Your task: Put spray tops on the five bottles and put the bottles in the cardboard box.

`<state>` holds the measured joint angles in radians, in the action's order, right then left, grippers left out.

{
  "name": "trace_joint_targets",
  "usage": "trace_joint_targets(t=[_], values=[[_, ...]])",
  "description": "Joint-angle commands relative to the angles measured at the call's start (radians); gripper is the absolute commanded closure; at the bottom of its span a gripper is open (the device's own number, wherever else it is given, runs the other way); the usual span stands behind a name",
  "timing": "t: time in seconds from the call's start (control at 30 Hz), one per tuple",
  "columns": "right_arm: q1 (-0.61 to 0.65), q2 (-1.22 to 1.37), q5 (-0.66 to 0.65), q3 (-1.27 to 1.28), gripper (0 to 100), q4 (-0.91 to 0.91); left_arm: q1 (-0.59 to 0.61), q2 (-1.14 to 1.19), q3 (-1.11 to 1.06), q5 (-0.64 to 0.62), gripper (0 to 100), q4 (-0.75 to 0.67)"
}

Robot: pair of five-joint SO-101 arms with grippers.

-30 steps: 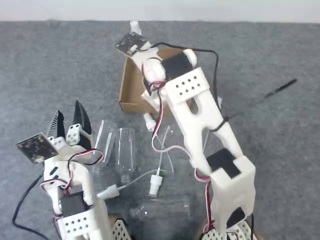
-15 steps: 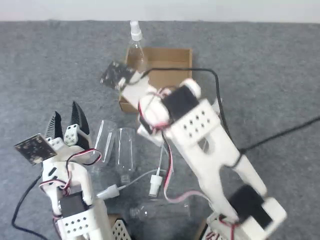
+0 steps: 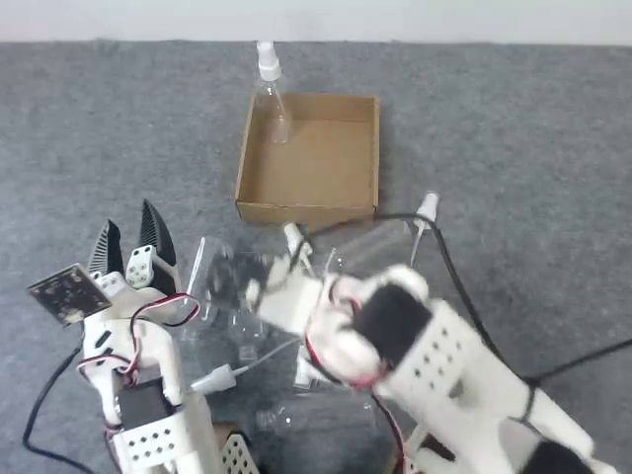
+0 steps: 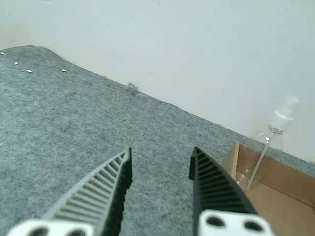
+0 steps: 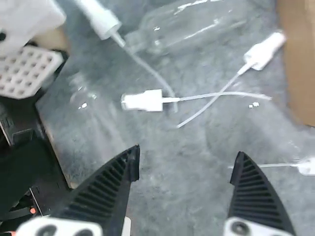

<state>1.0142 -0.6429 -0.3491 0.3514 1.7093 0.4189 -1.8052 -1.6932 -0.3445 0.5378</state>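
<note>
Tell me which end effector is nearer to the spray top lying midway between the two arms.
Right. The right end effector hangs open close above the spray top. The left end effector is off to the side, raised, pointing away.

White arms (image 3: 449, 370) — black ribbed end effectors (image 4: 161, 152), red-and-white wiring (image 3: 111, 363)

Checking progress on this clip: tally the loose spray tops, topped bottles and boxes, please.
Loose white plastic spray tops: 4
Clear plastic bottles with a spray top fitted: 1
Brown cardboard boxes: 1
Total: 6
</note>
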Motion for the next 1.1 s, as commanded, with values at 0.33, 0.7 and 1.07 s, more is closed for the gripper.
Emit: trace_joint_targets(t=[0.33, 0.7, 1.07], values=[[0.189, -0.318, -0.006, 0.370, 73.4, -0.131, 0.002, -0.015, 0.008, 0.002, 82, -0.035], [0.369, -0.317, -0.011, 0.568, 73.5, -0.283, 0.002, -0.015, 0.008, 0.002, 82, -0.035], [0.378, -0.315, -0.012, 0.660, 73.5, -0.357, 0.002, -0.015, 0.008, 0.002, 82, -0.035]])
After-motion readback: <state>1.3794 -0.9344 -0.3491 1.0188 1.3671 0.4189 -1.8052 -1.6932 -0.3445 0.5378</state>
